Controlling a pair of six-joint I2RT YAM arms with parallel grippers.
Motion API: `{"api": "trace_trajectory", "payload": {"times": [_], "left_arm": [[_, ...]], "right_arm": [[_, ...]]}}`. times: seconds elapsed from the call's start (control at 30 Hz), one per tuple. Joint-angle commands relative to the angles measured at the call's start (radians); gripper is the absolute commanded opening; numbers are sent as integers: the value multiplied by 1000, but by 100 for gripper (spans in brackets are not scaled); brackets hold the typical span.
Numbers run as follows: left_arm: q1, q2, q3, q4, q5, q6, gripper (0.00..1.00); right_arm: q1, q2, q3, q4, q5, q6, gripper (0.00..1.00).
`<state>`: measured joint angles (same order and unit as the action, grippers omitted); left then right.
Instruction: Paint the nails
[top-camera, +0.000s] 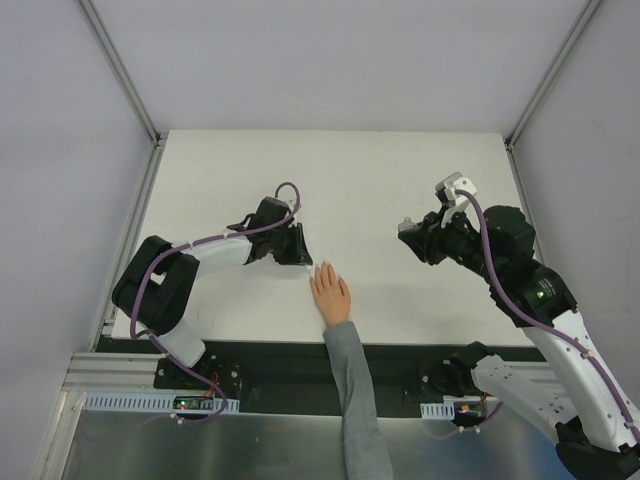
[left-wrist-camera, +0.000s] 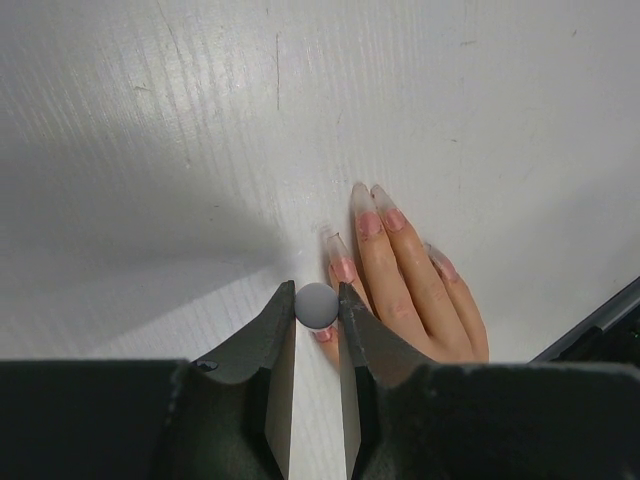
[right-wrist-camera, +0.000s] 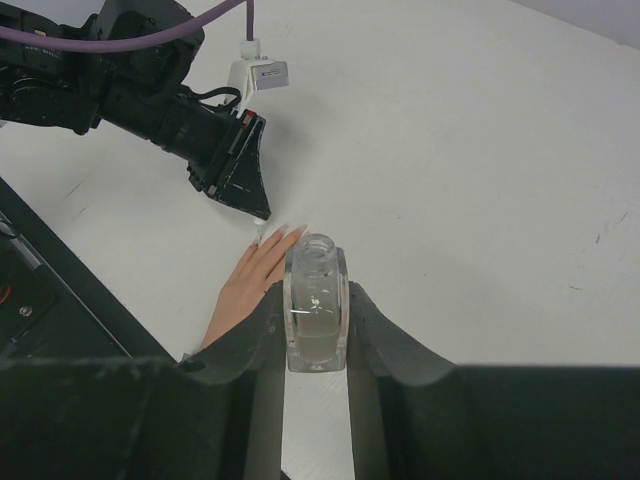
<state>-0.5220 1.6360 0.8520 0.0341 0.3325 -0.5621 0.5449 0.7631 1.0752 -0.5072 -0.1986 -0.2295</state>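
Observation:
A pale pink hand (top-camera: 330, 293) with a grey sleeve (top-camera: 350, 390) lies flat on the white table, fingers together and pointing away. Its nails (left-wrist-camera: 370, 220) are long, with pink bases and clear tips. My left gripper (left-wrist-camera: 317, 300) is shut on a small round grey brush cap (left-wrist-camera: 316, 306) and stands right over the leftmost finger's nail (left-wrist-camera: 326, 334), which is partly hidden under the cap. My right gripper (right-wrist-camera: 316, 295) is shut on a small clear bottle (right-wrist-camera: 317, 310) with an open neck. It holds the bottle above the table, to the right of the hand (right-wrist-camera: 245, 280).
The white table (top-camera: 380, 190) is walled by grey panels, with metal posts (top-camera: 125, 75) at the back corners. A black strip (top-camera: 270, 360) runs along the near edge by the arm bases. The left arm's purple cable (top-camera: 285, 195) loops above its wrist.

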Motion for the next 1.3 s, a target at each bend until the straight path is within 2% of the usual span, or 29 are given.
{"api": "trace_trajectory", "payload": {"times": [0.0, 0.47, 1.27], "left_arm": [[10, 19, 10, 21, 7, 2, 0], [10, 27, 18, 21, 5, 14, 0], [10, -74, 36, -28, -36, 71, 0]], "right_arm": [[-5, -2, 9, 29, -5, -1, 0], [-7, 4, 11, 32, -15, 9, 0], [-5, -1, 17, 22, -27, 33, 0]]}}
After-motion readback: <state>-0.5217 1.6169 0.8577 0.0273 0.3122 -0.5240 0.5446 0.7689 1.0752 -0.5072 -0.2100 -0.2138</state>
